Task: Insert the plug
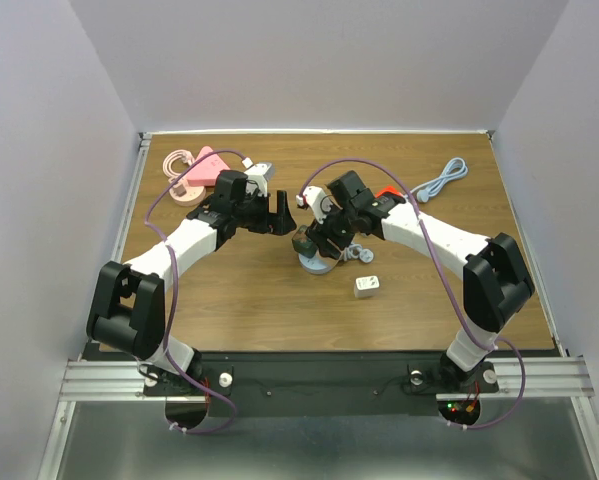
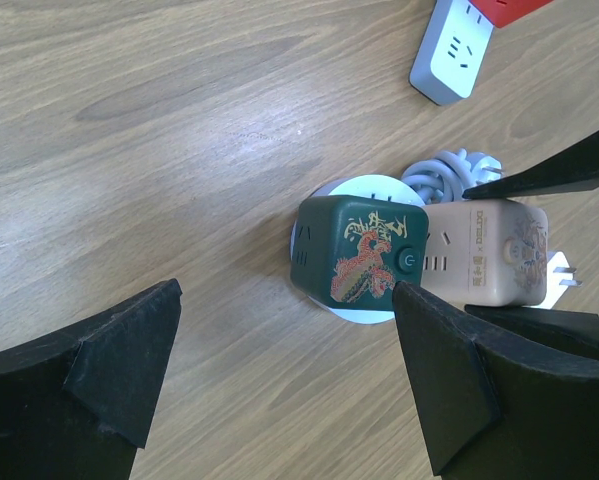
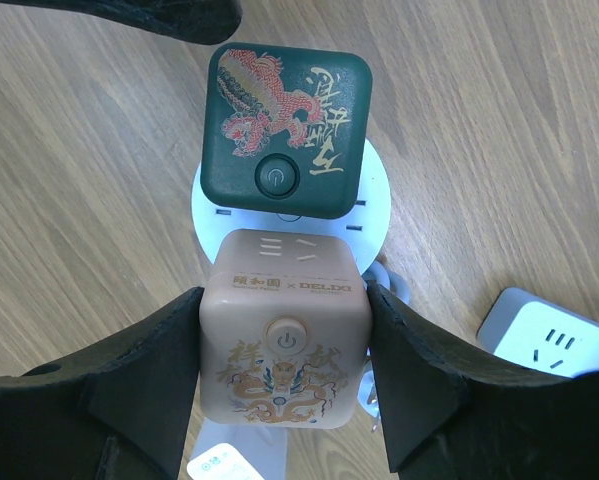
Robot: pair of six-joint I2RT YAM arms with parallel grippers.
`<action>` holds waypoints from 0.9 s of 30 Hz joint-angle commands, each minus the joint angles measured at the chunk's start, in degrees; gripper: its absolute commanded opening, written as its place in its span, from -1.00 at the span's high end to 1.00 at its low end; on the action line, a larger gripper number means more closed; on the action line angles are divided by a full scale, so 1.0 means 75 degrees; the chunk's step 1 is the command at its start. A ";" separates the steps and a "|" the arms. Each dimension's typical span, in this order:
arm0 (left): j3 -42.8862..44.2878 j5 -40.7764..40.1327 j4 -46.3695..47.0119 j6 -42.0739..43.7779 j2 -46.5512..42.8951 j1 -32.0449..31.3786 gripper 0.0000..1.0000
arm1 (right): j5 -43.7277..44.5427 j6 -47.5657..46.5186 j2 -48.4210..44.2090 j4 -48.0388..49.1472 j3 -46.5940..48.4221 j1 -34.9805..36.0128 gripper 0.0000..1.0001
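Two cube sockets sit mid-table: one dark green cube (image 3: 284,118) with a red dragon, resting on a single round white socket base (image 3: 376,200), and one beige cube plug (image 3: 279,290) just beside it. The right gripper (image 3: 285,345) pinches the beige cube between its fingers (image 3: 154,350). The left gripper (image 2: 288,287) hovers with its fingers spread wide and holds nothing. There is also one white power strip (image 2: 454,45), one small white adapter (image 1: 367,288), one coiled cable (image 1: 441,183) and one pink extension cord (image 1: 201,168). The wooden table (image 1: 229,300) is enclosed by pale walls (image 1: 309,60).

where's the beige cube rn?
Right wrist view: mid-table, the beige cube is held in the right gripper, right beside the green cube, above the white round base.
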 commanded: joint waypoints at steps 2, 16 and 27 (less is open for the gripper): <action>-0.0035 0.0071 0.0159 0.0037 -0.0003 0.0018 -0.97 | 0.0150 -0.0227 0.0070 0.0104 -0.0035 0.0160 0.99; 0.0000 0.0094 0.0159 0.0084 0.0161 0.0006 -0.97 | 0.0560 -0.0275 0.0388 0.0455 -0.0223 0.0207 0.99; 0.0035 0.0176 0.0159 0.0096 0.0255 0.0006 -0.97 | 0.0853 0.0288 -0.0410 0.1124 -0.1582 0.0207 0.99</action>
